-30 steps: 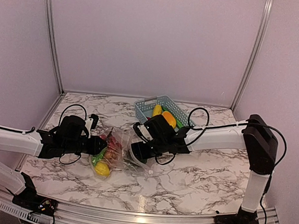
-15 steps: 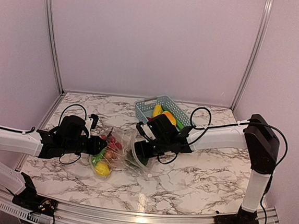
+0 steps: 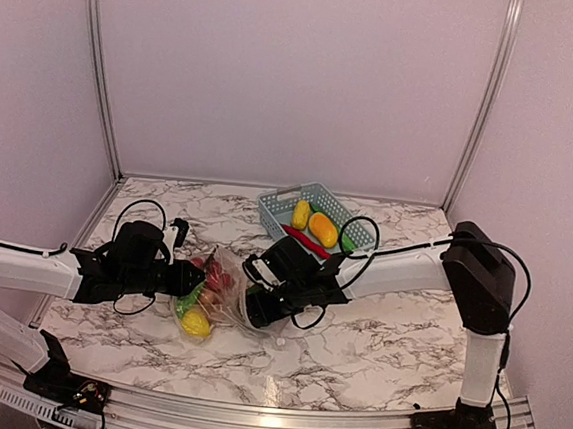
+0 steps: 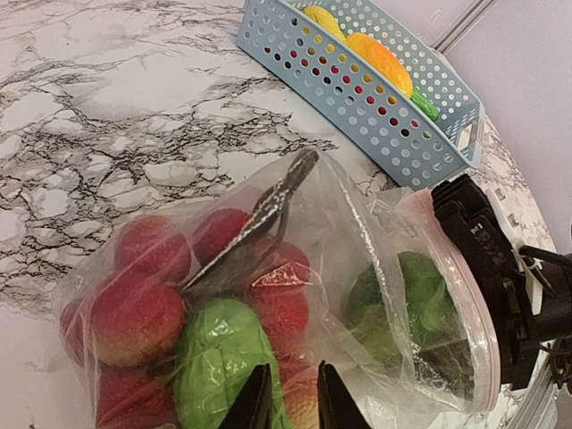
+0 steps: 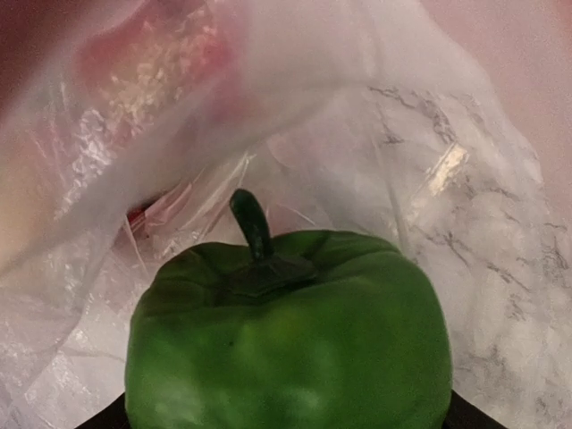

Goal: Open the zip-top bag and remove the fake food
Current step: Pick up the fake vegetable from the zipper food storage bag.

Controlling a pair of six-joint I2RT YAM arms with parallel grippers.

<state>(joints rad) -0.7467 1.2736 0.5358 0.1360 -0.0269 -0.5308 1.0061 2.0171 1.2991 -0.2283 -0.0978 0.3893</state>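
On the marble table (image 3: 396, 345), left of centre and on the near side of the basket (image 3: 277, 210), the zip-top bag (image 3: 222, 287) lies flat between the two arms. Its mouth stands open, so the opening step is judged done and removal is in hand. The basket holds yellow, orange, red and green pieces, while much of the fake food (image 4: 143, 304) is inside the bag: red fruits, a green piece and a yellow one. The left gripper (image 4: 290, 404) has its fingers drawn close together, pinching the film at the bag's closed end and anchoring it. The right gripper (image 3: 255, 304) is at the mouth, its jaws spread wide to either side of a green pepper (image 5: 286, 349). Whether the pads bear on the pepper cannot be told from the wrist view. The next move is judged to call for a firm grip on the pepper and a withdrawal towards the right without dragging the film, the left hold resisting. The bag's long axis runs left to right between the grippers. Its zip strip (image 4: 487, 304) and mouth face the robot's right.
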